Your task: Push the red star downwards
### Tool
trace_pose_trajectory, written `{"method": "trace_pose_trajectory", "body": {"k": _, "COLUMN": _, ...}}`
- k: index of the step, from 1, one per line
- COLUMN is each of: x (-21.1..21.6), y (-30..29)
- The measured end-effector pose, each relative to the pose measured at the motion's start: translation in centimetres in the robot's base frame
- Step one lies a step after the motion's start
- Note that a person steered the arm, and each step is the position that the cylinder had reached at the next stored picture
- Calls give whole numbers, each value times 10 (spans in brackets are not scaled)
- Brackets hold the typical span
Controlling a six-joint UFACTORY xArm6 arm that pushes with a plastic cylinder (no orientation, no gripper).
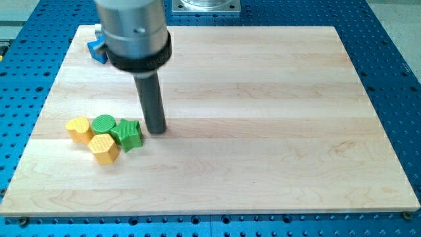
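Observation:
No red star shows anywhere in the camera view; the arm's grey housing may hide it. My tip (156,130) rests on the wooden board (263,118) just right of a green star (128,135), close to it or touching. A green cylinder (103,124) sits left of the green star. A yellow block (79,129) lies at the cluster's left end, and a yellow hexagon (104,148) sits below the green cylinder.
A blue block (97,47) peeks out at the board's top left corner, partly hidden behind the arm's housing (135,33). The board lies on a blue perforated table (395,66).

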State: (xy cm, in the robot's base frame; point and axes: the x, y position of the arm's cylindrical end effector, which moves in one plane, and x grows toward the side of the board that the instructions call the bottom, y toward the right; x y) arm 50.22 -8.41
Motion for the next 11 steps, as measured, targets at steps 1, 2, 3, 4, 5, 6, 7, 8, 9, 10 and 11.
{"method": "trace_pose_trajectory", "body": {"k": 1, "x": 32, "y": 10}}
{"method": "trace_pose_trajectory", "body": {"k": 2, "x": -58, "y": 10}}
{"method": "trace_pose_trajectory", "body": {"k": 3, "x": -169, "y": 14}}
{"method": "trace_pose_trajectory", "body": {"k": 4, "x": -277, "y": -2}}
{"method": "trace_pose_trajectory", "body": {"k": 5, "x": -310, "y": -52}}
{"method": "trace_pose_trajectory", "body": {"k": 6, "x": -282, "y": -62}}
{"method": "trace_pose_trajectory", "body": {"k": 7, "x": -258, "y": -58}}
{"method": "trace_pose_trajectory", "body": {"k": 8, "x": -310, "y": -37}}
{"method": "trace_pose_trajectory", "body": {"k": 9, "x": -252, "y": -71}}
{"method": "trace_pose_trajectory", "body": {"k": 10, "x": -195, "y": -78}}
{"method": "trace_pose_trajectory", "body": {"k": 11, "x": -251, "y": -49}}
